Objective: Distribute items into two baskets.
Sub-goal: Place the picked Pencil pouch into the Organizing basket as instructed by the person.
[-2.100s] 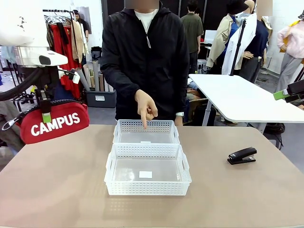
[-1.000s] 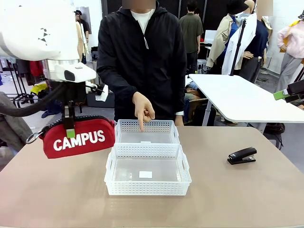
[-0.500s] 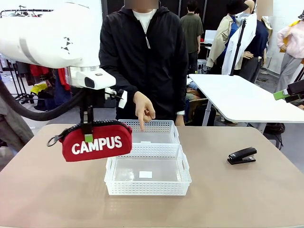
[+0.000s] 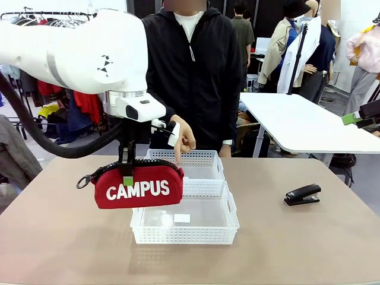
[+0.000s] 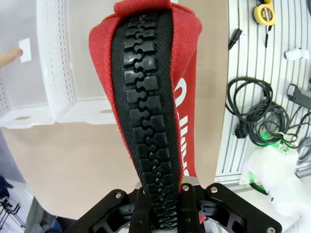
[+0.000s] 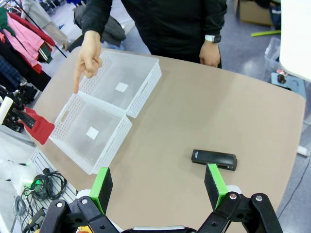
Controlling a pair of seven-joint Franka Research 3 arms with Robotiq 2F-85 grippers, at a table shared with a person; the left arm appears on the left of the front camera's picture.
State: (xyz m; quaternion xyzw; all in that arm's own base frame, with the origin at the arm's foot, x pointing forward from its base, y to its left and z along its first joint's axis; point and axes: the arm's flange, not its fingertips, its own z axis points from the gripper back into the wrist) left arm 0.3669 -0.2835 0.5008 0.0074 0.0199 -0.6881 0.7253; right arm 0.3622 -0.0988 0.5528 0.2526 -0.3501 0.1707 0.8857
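1. Above the tan table (image 4: 59, 237), at the left end of the two baskets, the left gripper (image 4: 127, 178) has its jaws clamped tight on the black zipper ridge of the red fabric zippered pouch (image 4: 139, 189) with white "CAMPUS" lettering. The pouch hangs beneath it, clear of the table.
2. The pouch's long axis runs left to right across the table, in line with the long sides of the near white lattice-sided plastic basket (image 4: 230, 218). The left wrist view looks down along the zipper. It shows the pouch's far end over that basket's short left side and the rest over bare table.
3. The far white lattice-sided plastic basket (image 4: 205, 155) sits touching the near one, on the person's side. The person's hand (image 4: 183, 138) points a finger down into it. From the pouch, this basket lies farther across the table and toward the robot's right. A placement there would likely call for travel both rightward and away before lowering, with the near basket's back wall lying between.
4. The small black stapler (image 4: 303, 194) lies flat on the table on the robot's right, well apart from both baskets. Its long axis runs roughly left to right in the front view.
5. The right gripper (image 6: 158, 187) hangs high above the table with its jaws spread wide and nothing between them. In its wrist view the stapler lies just beyond one green fingertip, so the right arm is plainly the nearer one for that item.
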